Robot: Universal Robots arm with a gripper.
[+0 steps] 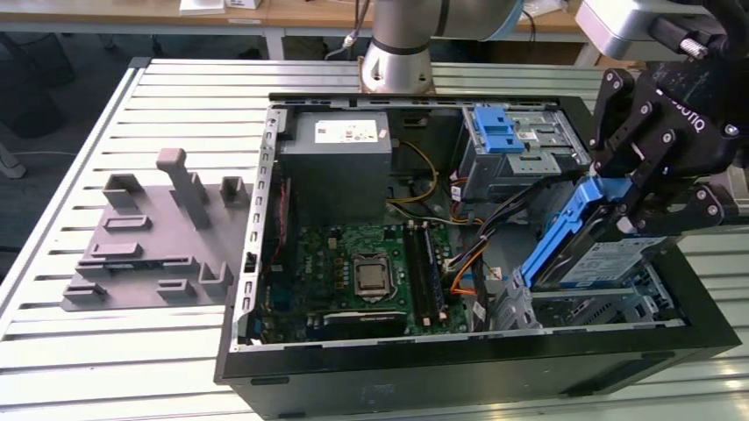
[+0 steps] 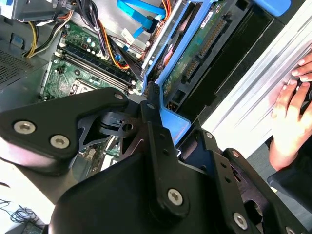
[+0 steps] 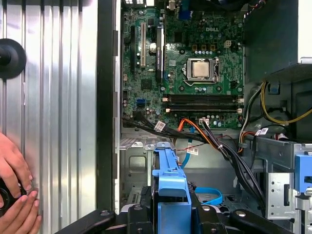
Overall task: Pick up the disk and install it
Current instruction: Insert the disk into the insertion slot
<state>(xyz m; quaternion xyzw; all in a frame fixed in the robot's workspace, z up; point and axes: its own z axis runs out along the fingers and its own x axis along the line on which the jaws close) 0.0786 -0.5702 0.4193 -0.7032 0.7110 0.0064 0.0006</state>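
Slatted metal table [image 1: 70,351] bears an open computer case [image 1: 468,373]. At the exterior view's right, the gripper [image 1: 638,210] clamps the disk [image 1: 591,259], tilted above a bay. It looks rigid, weighty and shock-sensitive, so the carrier edges are probably the safest hold.

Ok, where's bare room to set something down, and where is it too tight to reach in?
Bare table borders the grey fixture on three sides, on the exterior view's left of the case. Inside the case it is crowded: cables run between the board and the cage, and the hand holds the disk tilted there.
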